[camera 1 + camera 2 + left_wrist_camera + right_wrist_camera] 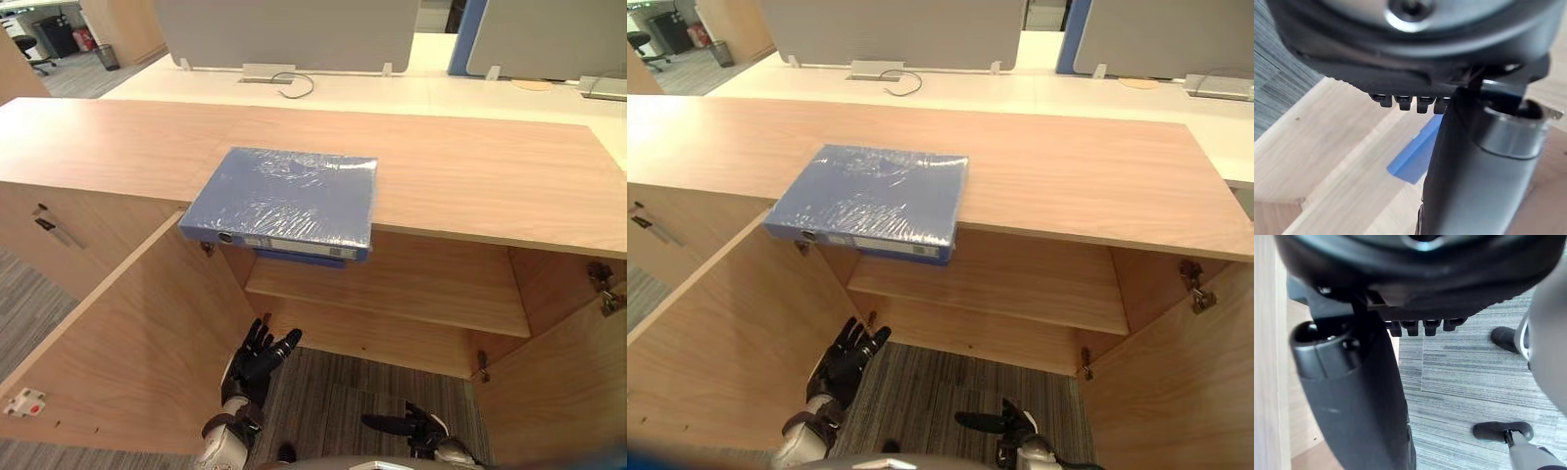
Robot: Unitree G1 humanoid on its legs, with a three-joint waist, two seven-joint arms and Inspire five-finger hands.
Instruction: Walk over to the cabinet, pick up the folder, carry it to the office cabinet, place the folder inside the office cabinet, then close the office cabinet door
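The blue folder (279, 201) lies flat on the cabinet (470, 166) top, its spine edge overhanging the front lip above the open compartment. The left hand (260, 357) is held up below that overhang, beside the cabinet's open left door (127, 343), with its fingers spread and empty. The right hand (407, 426) hangs lower before the cabinet, fingers loose, holding nothing. The shelf (392, 289) inside already holds another blue folder, so closing the doors looks like the likely next step.

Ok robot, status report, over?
Left hand, right hand: low, fingers open, holding nothing. Blue folder on cabinet top, overhanging the edge. Left door and right door open.
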